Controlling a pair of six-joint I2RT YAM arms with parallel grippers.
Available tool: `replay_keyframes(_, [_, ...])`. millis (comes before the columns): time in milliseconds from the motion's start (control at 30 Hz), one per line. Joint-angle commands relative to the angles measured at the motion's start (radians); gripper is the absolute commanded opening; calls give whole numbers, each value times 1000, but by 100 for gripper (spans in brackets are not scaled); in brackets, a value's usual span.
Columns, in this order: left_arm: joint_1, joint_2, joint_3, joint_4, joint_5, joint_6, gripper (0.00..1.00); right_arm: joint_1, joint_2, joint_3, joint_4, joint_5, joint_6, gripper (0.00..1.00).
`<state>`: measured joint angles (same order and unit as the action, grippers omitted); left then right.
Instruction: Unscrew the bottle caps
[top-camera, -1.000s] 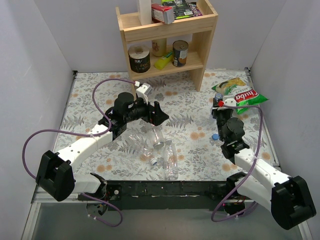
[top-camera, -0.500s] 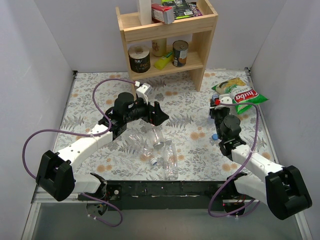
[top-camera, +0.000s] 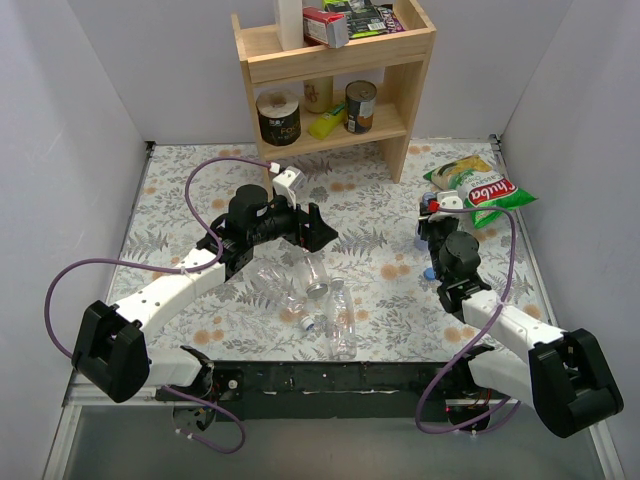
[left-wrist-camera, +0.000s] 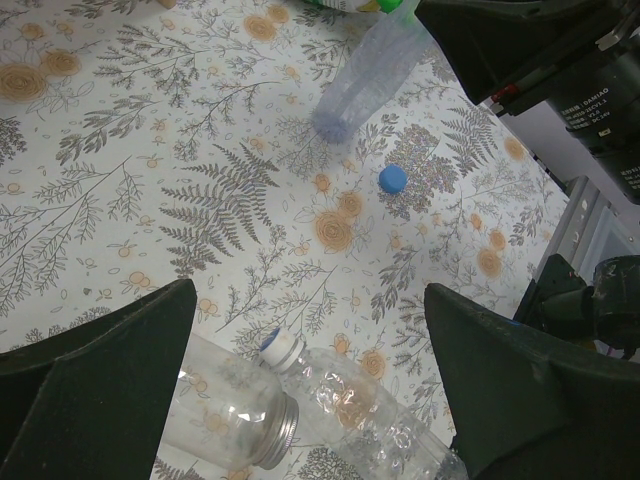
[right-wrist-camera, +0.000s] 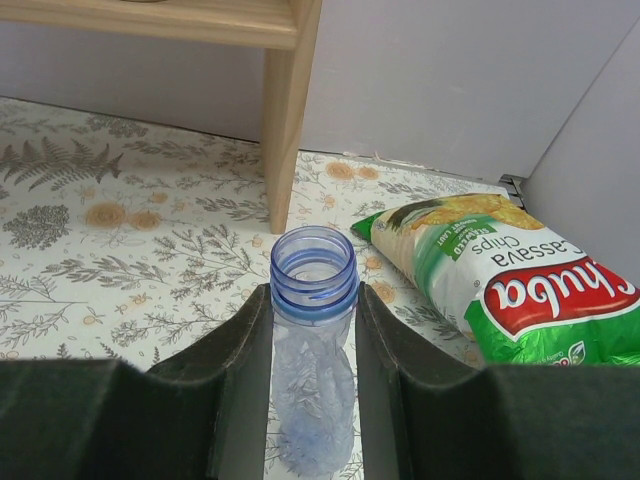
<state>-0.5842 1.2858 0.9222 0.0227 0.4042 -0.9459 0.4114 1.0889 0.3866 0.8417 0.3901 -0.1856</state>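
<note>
My right gripper (right-wrist-camera: 312, 335) is shut on the neck of a slim blue-tinted bottle (right-wrist-camera: 313, 300), which stands upright with an open, capless mouth. The same bottle (left-wrist-camera: 365, 75) shows in the left wrist view, with a loose blue cap (left-wrist-camera: 393, 178) on the table near it. That cap (top-camera: 429, 272) lies beside the right gripper (top-camera: 432, 228) in the top view. My left gripper (left-wrist-camera: 308, 300) hangs open above two clear bottles lying side by side. One is wide-mouthed (left-wrist-camera: 215, 415) with a silver cap (left-wrist-camera: 268, 432). The other (left-wrist-camera: 375, 420) wears a blue-topped cap (left-wrist-camera: 279, 347). A group of clear bottles (top-camera: 325, 295) lies below the left gripper (top-camera: 320, 232).
A wooden shelf (top-camera: 335, 85) with tins and a yellow bottle stands at the back; its leg (right-wrist-camera: 285, 110) is just beyond the held bottle. A bag of chips (right-wrist-camera: 500, 270) lies to the right, near the wall. White walls close in both sides.
The right arm has shifted slightly to the left with the blue-tinted bottle still in its grip. The left arm and the lying bottles have not moved.
</note>
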Motion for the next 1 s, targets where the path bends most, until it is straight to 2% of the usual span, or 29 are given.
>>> replay_keyframes(0, [4, -40, -2, -3, 8, 18, 98, -6, -24, -2, 5, 7, 18, 25])
replay_keyframes(67, [4, -42, 0, -3, 10, 18, 98, -6, -33, 0, -6, 12, 18, 36])
replay_keyframes(167, [4, -43, -2, -4, 10, 18, 98, -6, -50, 1, -19, 23, 17, 46])
replay_keyframes(267, [4, -45, 0, -4, 10, 19, 98, -5, -57, -2, -27, 29, 15, 52])
replay_keyframes(500, [4, -39, 3, -7, 16, 19, 98, -5, -53, 3, -43, 42, 14, 59])
replay_keyframes(567, [4, -36, 3, -7, 19, 19, 98, -5, -55, 5, -44, 50, 15, 73])
replay_keyframes(733, [4, -34, 3, -7, 21, 19, 98, -6, -70, 1, -52, 76, 20, 79])
replay_keyframes(867, [4, -36, 3, -7, 19, 19, 98, -8, -109, 0, -78, 73, 32, 90])
replay_keyframes(967, [4, -34, 4, -7, 19, 19, 98, -6, -139, 0, -95, 70, 34, 91])
